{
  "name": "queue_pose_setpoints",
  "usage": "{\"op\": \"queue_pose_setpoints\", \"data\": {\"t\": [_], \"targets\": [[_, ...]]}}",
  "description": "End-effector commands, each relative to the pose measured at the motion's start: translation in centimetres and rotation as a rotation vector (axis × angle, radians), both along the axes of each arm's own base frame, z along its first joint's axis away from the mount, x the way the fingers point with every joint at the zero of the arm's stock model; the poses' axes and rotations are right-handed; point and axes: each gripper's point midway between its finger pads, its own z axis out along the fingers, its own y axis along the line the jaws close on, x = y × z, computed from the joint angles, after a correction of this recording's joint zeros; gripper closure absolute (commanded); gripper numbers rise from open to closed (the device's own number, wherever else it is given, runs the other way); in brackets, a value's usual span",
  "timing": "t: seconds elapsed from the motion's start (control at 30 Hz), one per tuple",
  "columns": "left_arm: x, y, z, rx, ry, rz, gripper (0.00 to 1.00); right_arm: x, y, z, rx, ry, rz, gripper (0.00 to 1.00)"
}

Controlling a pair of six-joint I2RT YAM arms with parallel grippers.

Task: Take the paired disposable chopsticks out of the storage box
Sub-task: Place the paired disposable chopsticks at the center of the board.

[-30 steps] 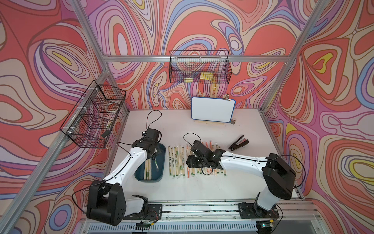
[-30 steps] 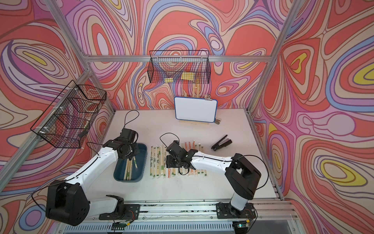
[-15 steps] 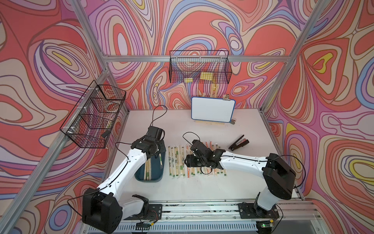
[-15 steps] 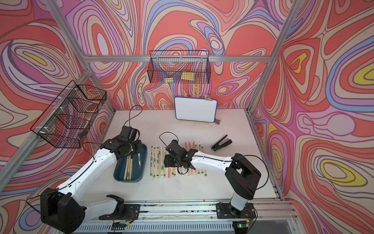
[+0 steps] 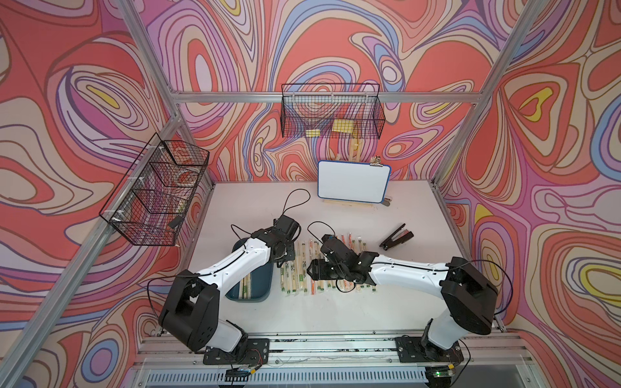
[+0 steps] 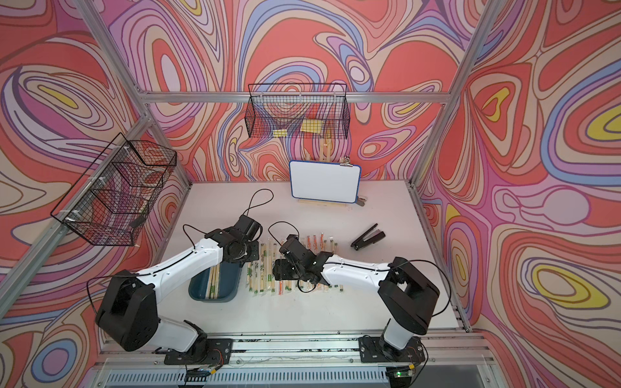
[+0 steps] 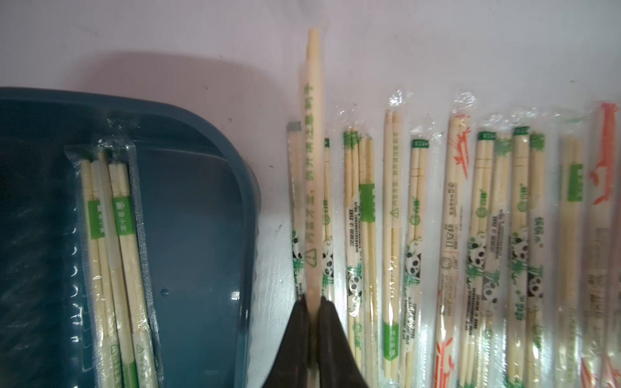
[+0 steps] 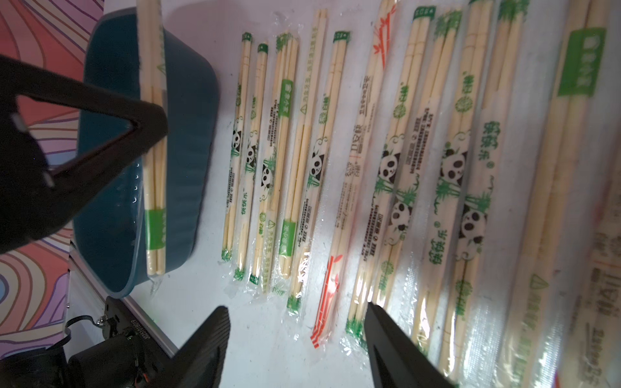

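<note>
In a top view the storage box (image 5: 263,290) sits a bit left of and below the middle of the frame, on the white surface (image 5: 336,319). It is dark blue-green plastic, smooth and shiny, flat, with low walls and round corners. Only a few paired disposable chopsticks (image 7: 111,235) lie in it, at the left of the left wrist view. Much of its floor is bare.

Just right of the box, the left tool (image 7: 313,319) is pinched tight on one pair (image 7: 314,134). That pair is lifted and points up the frame, above the first pairs of the row.

Then comes the row (image 7: 484,218). Many pairs lie side by side on the surface, near the box but outside it. Each is two thin pale wooden sticks in a crinkly see-through sleeve with green leaves, pandas or orange marks.

Further right, the right tool (image 8: 295,307) stands wide over the row and holds nothing.

I think most of the job is done. The held pair must be laid down, and the few in the box must come out.
</note>
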Motion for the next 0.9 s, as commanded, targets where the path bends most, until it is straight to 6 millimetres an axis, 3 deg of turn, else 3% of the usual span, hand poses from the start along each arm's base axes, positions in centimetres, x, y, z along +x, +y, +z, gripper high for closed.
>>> {"op": "queue_pose_setpoints", "data": {"t": [0.0, 0.33, 0.5, 0.87], "targets": [[0.0, 1.1, -1.4, 0.067, 0.011, 0.024, 1.00, 0.0, 0.2, 0.9, 0.047, -0.012, -0.004, 0.30], [-0.2, 3.2, -3.6, 0.214, 0.054, 0.017, 1.00, -0.2, 0.6, 0.8, 0.072, 0.002, -0.001, 0.21], [-0.2, 4.0, -4.5, 0.243, 0.074, 0.020, 1.00, -0.1, 0.6, 0.9, 0.066, -0.002, -0.004, 0.11], [0.2, 2.9, -5.6, 0.183, 0.091, 0.018, 1.00, -0.2, 0.6, 0.8, 0.060, -0.001, 0.002, 0.06]]}}
